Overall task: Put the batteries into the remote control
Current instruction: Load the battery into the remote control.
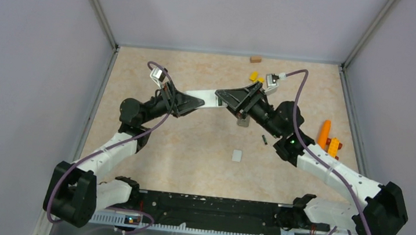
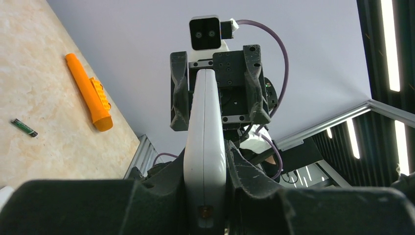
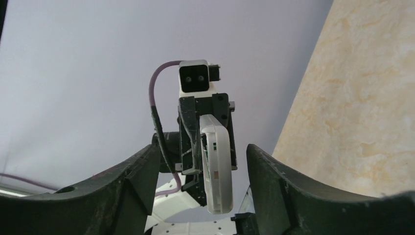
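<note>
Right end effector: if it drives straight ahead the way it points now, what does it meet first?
The white remote, held by the left end effector. Its end seems to sit between the open jaws of the right end effector, though depth is unclear.

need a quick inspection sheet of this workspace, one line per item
surface: beige marbled table
job's things: white remote held between the arms; one battery lying loose
clutter: orange tool, yellow blocks, brown block, grey plate
grippers: left end effector shut on the remote; right end effector open, fingers either side of the remote's end
cables: purple cable off each wrist, no snag seen
surroundings: plain lilac walls
</note>
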Controlling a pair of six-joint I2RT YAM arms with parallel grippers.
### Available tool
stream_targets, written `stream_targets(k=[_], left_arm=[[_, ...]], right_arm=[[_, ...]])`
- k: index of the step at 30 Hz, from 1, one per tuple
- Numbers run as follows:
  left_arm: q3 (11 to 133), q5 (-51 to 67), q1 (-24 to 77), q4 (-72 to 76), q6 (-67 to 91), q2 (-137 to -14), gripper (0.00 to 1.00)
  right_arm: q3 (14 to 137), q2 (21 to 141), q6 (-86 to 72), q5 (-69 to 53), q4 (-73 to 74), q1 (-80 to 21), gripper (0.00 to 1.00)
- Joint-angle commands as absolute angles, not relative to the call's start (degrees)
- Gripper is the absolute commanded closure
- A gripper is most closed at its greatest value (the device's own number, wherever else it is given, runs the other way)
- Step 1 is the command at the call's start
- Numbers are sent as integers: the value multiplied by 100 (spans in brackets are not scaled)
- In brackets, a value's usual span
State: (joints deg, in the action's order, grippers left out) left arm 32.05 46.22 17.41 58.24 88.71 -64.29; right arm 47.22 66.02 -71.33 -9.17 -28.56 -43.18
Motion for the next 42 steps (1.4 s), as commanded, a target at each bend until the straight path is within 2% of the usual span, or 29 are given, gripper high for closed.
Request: stream_targets(k=[1, 6, 14, 18, 21, 22, 23, 24, 25, 26, 28, 30, 34, 39, 42], left_arm=[[3441, 4607, 1758, 6051, 8741, -6468, 100], [3471, 4675, 1758, 6056, 8729, -6464, 100], [3516, 4724, 1758, 6085, 8687, -6429, 100], [3525, 4724, 1758, 6123, 8639, -6409, 100], [3531, 4744, 1758, 6029, 8505, -6377, 100], [3526, 4746, 1758, 5970, 8461, -6363, 100], [3526, 4754, 1758, 5936, 8402, -6359, 100], [3532, 4761, 1758, 5908, 8324, -6355, 100], [3533, 4775, 1758, 5869, 8266, -6350, 100], [3529, 4790, 1758, 5823, 8190, -6346, 100], [3529, 4815, 1758, 5714, 8029, -6329, 100], [3518, 4844, 1753, 5604, 7862, -6311, 100], [3509, 4886, 1745, 5210, 7451, -6275, 100], [3511, 4654, 1705, 4028, 6479, -6070, 100], [3491, 4258, 1689, 3085, 5772, -5878, 100]], right_arm=[[4806, 6418, -6854, -665, -2576, -4245, 38], [4894, 6485, -6679, -528, -2462, -4236, 50], [4912, 6586, -6591, -553, -2353, -4236, 84], [4830, 6614, -6642, -673, -2536, -4223, 88], [4781, 6605, -6667, -739, -2588, -4181, 94], [4763, 6595, -6675, -771, -2612, -4163, 93], [4756, 6588, -6668, -817, -2616, -4147, 87], [4743, 6572, -6665, -878, -2623, -4117, 66], [4727, 6550, -6637, -939, -2646, -4095, 55], [4696, 6510, -6603, -981, -2666, -4068, 38], [4598, 6399, -6528, -1085, -2772, -3985, 25], [4466, 6286, -6496, -1281, -2966, -3823, 22], [4336, 5973, -6307, -1608, -2728, -3451, 23], [5025, 5715, -5021, -1202, -230, -3068, 29], [5365, 5790, -3701, -350, 1217, -3050, 24]])
